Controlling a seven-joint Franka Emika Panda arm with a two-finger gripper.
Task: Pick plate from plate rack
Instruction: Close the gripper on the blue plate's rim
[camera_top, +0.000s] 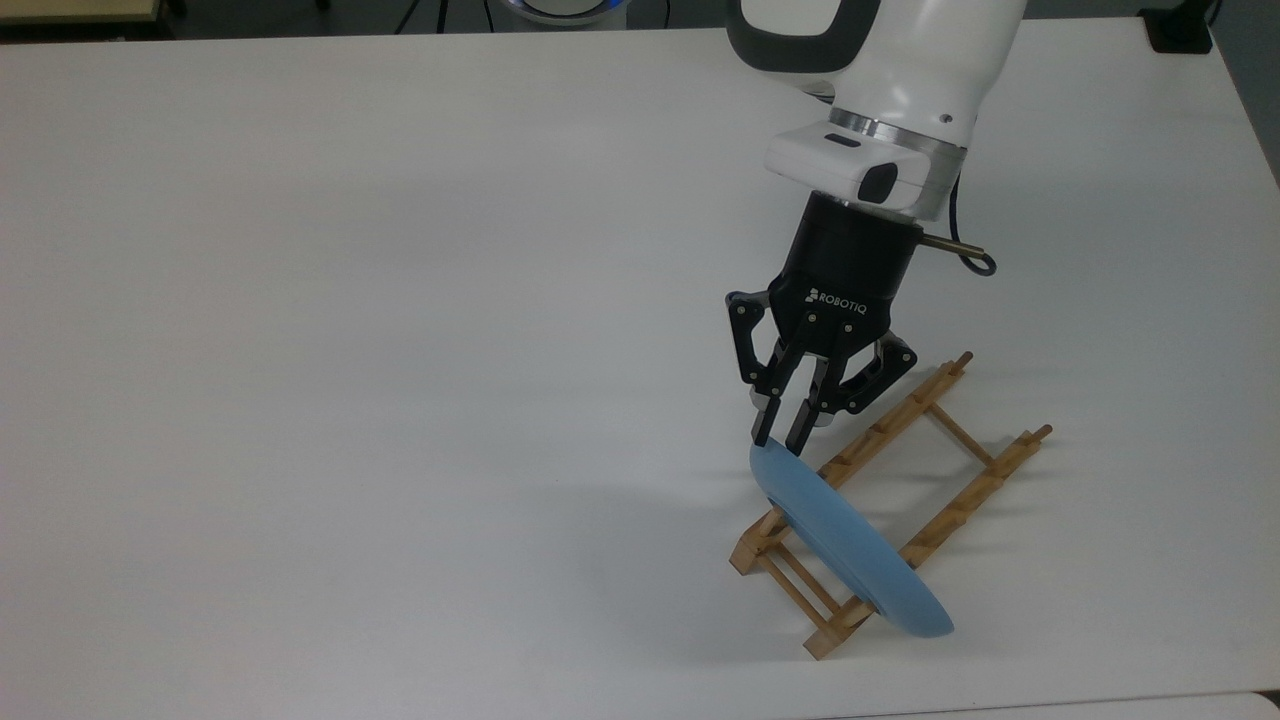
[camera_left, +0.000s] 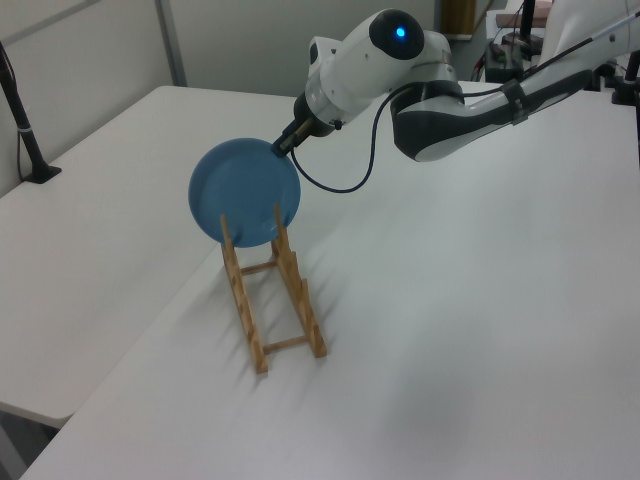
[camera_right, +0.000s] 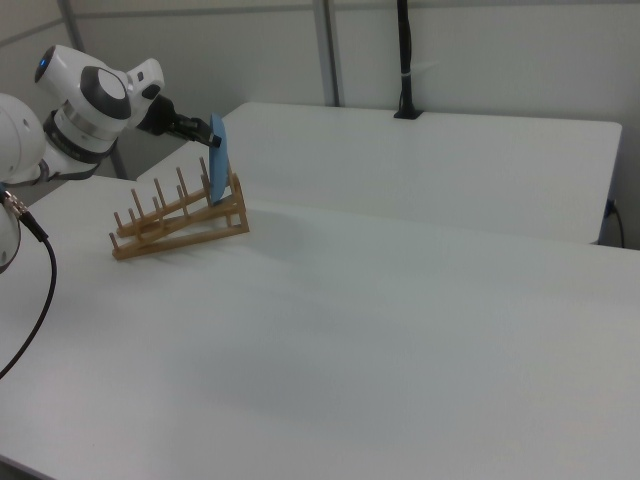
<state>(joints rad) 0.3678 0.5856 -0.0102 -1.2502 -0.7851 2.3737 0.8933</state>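
The round, matte light-blue plate (camera_top: 850, 545) stands on edge in the small light-brown wooden plate rack (camera_top: 890, 500), a ladder-like frame of two notched rails joined by thin dowels, which rests on the white surface (camera_top: 400, 350). The plate sits in the slots at one end of the rack, the end nearer the bottom of the top view; the other slots hold nothing. In the left view the plate (camera_left: 245, 194) shows its broad round face above the rack (camera_left: 275, 300), and in the right view it (camera_right: 217, 160) appears as a thin upright sliver at the rack's (camera_right: 180, 222) taller end.

The black two-fingered claw (camera_top: 780, 438) reaches down to the plate's upper rim, at the point of the rim nearest the arm. Its two fingers (camera_top: 762, 430) are drawn close together with only a narrow gap, and their tips meet the rim's edge; they are still closing around the rim, one finger on each side. In the left view the claw (camera_left: 281, 147) touches the plate's top right edge, and in the right view it (camera_right: 208, 132) meets the plate's top from the right view's left.
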